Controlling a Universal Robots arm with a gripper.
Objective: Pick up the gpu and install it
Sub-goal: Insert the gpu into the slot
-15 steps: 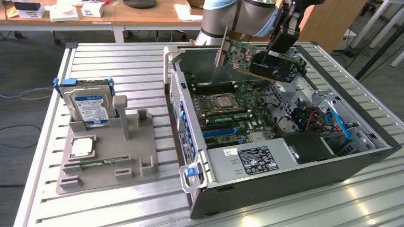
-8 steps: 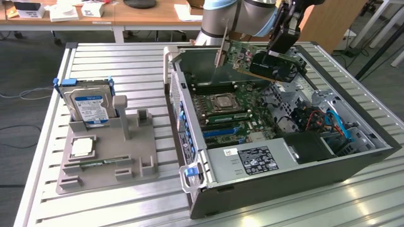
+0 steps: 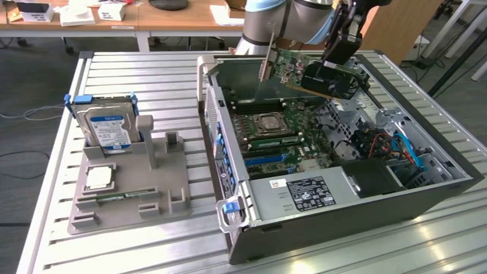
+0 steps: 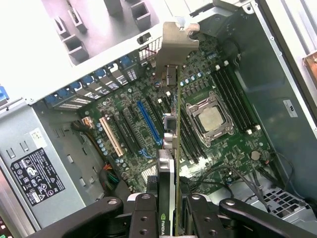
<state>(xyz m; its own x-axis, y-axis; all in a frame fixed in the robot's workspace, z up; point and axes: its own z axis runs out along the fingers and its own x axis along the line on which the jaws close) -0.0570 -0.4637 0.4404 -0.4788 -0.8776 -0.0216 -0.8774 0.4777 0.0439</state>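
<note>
Aloft, gpu [image 3: 293,67] in gripper [image 4: 170,218] over motherboard [image 4: 130,130]

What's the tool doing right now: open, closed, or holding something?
Tool: closed on the graphics card, holding it in the air over the open computer case.

Silver-grey arm [image 3: 289,23] (blue joint cap), black bolted jaws.

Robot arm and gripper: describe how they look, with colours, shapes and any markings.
The arm is a thick round tube in silvery grey, with a pale blue band at the joint. The gripper is black and blocky. Its fingers are matt black linkage bars with rounded ends, set with round pins. No cable or marking can be made out on them.
</note>
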